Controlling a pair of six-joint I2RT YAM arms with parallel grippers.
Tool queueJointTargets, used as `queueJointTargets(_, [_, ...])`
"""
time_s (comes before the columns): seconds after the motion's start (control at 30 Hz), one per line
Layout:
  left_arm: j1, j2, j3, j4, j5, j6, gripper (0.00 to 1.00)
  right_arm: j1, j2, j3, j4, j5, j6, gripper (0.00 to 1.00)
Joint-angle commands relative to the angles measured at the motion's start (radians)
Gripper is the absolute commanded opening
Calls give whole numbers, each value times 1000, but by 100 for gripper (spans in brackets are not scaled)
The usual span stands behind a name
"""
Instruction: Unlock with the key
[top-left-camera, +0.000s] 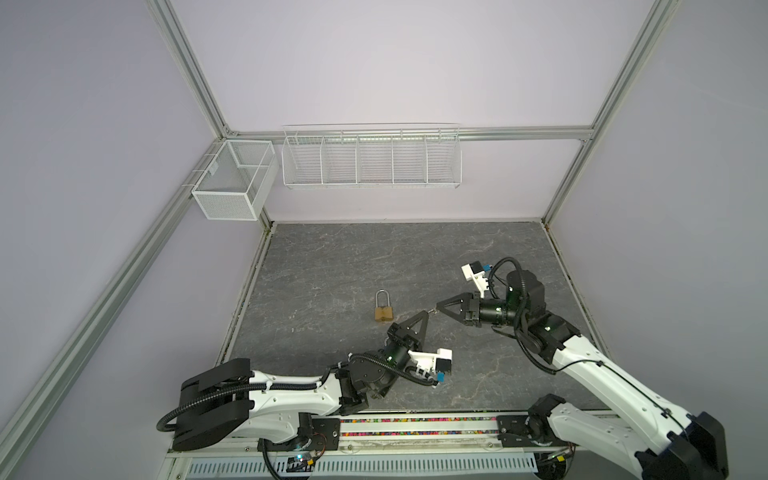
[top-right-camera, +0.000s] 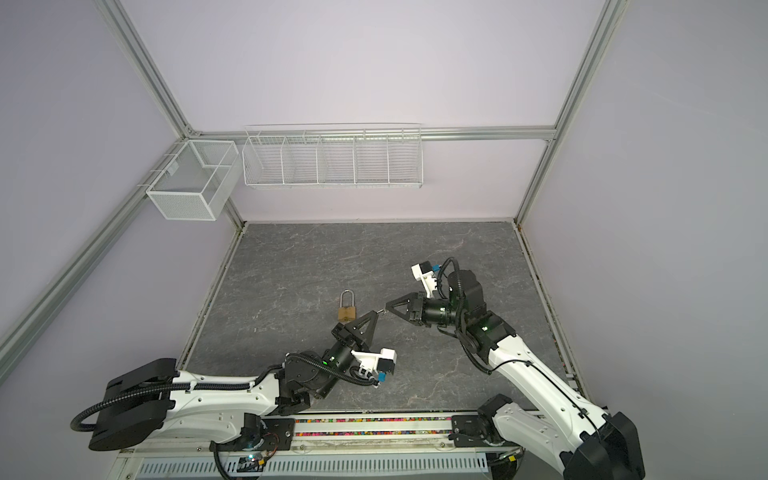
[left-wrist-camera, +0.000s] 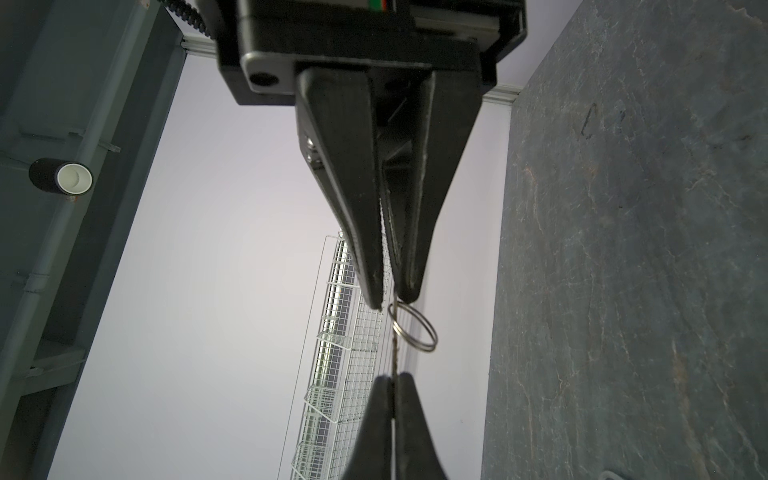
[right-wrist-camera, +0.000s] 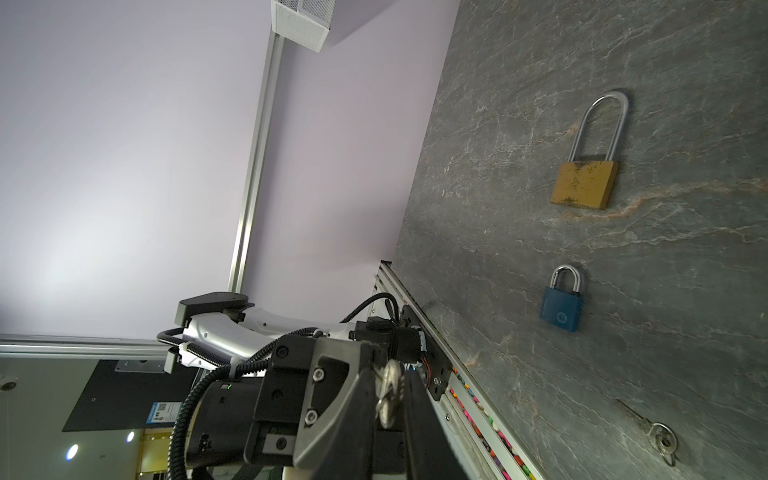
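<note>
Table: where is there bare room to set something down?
Free: far half of the table, between brass padlock and back wall. Crowded: the middle, where left gripper pinches the key and right gripper closes on it.

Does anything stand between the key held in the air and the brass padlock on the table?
Nothing visible does. The key, pinched by the left gripper as the right gripper closes on it, hangs beside the brass padlock; only bare table lies between them in both top views.
</note>
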Motion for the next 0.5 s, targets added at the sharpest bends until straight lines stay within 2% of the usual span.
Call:
queueJointTargets(0.0, [-6,3,21,8,3,32,0,11,-11,23,9,-22,0,12])
queueJointTargets(0.1, [-6,13,26,8,7,33,0,15,-12,21,21,-29,9,13])
queueJointTargets(0.2, [-6,21,31,14,7,35,0,16,-16,21,18,-29,8,7])
queueJointTargets(0.47, [1,27,40,37,-1,25,0,15,-32,7,28,-19,8,6])
